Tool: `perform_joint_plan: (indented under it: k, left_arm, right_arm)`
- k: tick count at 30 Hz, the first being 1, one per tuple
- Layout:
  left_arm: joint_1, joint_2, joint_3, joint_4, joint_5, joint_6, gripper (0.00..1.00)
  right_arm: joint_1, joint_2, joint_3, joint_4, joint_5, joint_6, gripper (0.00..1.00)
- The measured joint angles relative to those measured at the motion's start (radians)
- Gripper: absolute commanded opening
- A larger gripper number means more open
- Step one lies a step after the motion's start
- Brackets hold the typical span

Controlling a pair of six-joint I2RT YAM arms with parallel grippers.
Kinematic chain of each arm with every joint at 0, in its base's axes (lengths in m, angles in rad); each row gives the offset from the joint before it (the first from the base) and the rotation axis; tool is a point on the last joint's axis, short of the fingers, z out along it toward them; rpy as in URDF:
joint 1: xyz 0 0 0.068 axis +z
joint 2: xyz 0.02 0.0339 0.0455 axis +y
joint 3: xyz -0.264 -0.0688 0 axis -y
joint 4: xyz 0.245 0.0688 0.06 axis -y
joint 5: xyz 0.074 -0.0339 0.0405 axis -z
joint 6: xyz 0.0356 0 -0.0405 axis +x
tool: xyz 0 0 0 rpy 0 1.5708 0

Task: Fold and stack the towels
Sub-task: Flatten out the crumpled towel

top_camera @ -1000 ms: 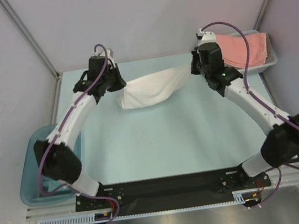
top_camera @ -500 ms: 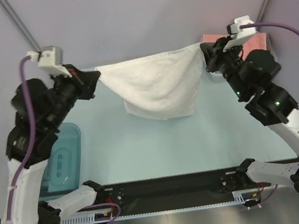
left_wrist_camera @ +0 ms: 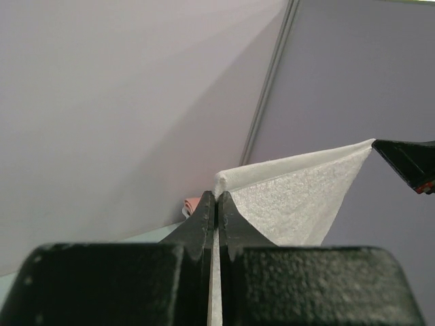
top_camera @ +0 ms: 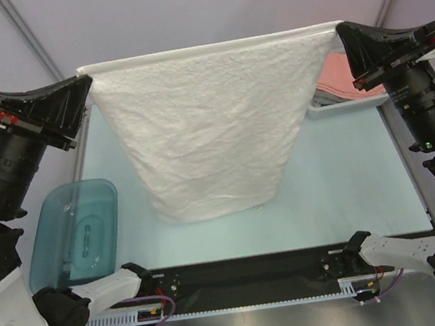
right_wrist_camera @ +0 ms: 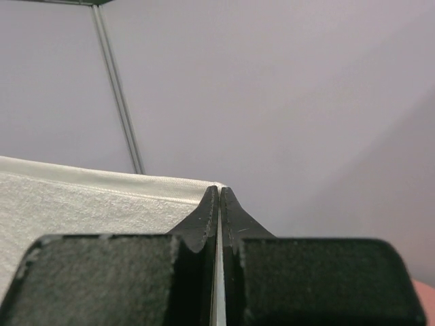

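A white towel [top_camera: 204,124] hangs spread out high above the table, its top hem pulled taut between my two grippers. My left gripper [top_camera: 86,78] is shut on the towel's top left corner [left_wrist_camera: 221,182]. At the other end my right gripper [top_camera: 339,29] is shut on the top right corner [right_wrist_camera: 204,185]. The towel narrows toward its lower edge, which hangs over the middle of the table. A salmon-pink towel [top_camera: 340,75] lies in a tray at the back right, partly hidden behind the white towel and my right arm.
A teal plastic tub [top_camera: 74,240] sits at the table's left edge, below my left arm. The light grey plastic tray [top_camera: 339,102] stands at the back right. The light blue tabletop [top_camera: 349,177] shows to the right of the hanging towel.
Both arms have risen and spread apart, lifting the white towel off the table and stretching it from a sagging bunch into a flat hanging sheet.
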Motion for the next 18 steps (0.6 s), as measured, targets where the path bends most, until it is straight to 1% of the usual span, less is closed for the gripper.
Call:
perform_joint_plan:
  k: [6, 12, 14, 18]
  left_arm:
    - [0.000, 0.032, 0.010, 0.047, -0.002, 0.003, 0.00]
    - [0.016, 0.110, 0.006, 0.119, -0.070, 0.027, 0.00]
    - [0.068, 0.159, -0.001, 0.149, -0.076, 0.026, 0.00]
    - [0.198, 0.279, -0.047, 0.223, -0.037, -0.008, 0.00]
  right_arm:
    - [-0.001, 0.027, 0.045, 0.009, -0.010, -0.037, 0.00]
    - [-0.012, 0.114, 0.067, 0.067, 0.040, -0.105, 0.00]
    - [-0.043, 0.170, 0.074, 0.086, 0.049, -0.112, 0.00]
    - [-0.219, 0.340, 0.101, 0.115, -0.045, -0.067, 0.00]
